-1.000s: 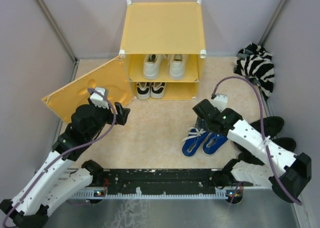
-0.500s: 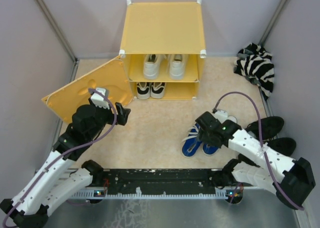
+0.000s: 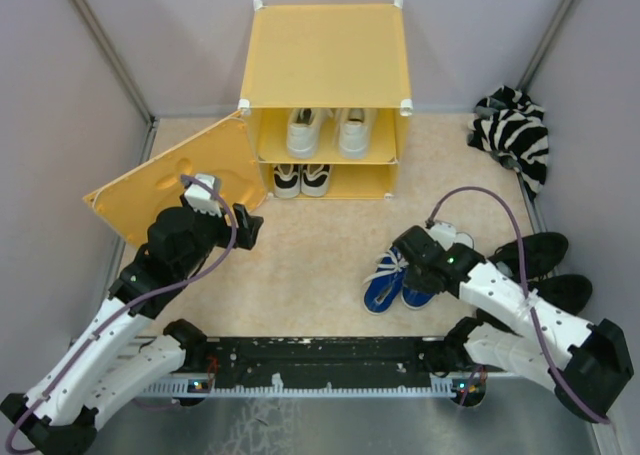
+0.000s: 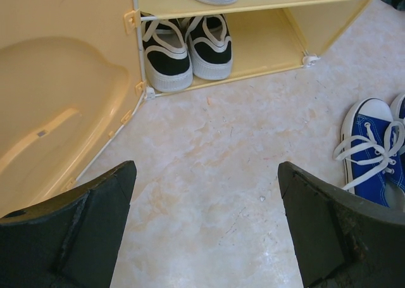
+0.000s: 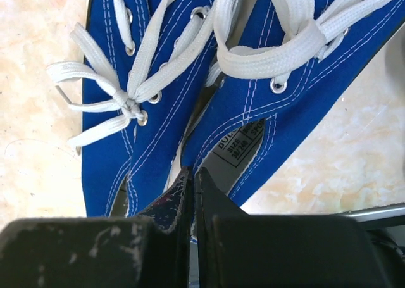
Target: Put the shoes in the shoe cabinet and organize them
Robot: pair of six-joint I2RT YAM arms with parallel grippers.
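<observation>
Well, the left gripper [image 4: 205, 174] is hovering with its jaws spread wide beside the swung-open front panel [image 3: 150, 185] of the yellow shoe cabinet [image 3: 325, 55], which is holding white sneakers [image 3: 327, 132] above and black-and-white sneakers [image 3: 301, 179] below. Further right, the blue sneakers [image 3: 383, 283] are lying on the floor [image 3: 320, 245] (side by side), and the right gripper [image 5: 193, 177], jaws pressed together, is resting between their heel collars.

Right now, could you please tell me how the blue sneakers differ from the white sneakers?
The blue sneakers lie on the table outside the shoe cabinet; the white sneakers sit on its upper shelf. The right hand is shut at the blue sneakers' collars; no hand is near the white sneakers. Blue sneakers have blue uppers, white sneakers white. Both pairs lie side by side.
</observation>
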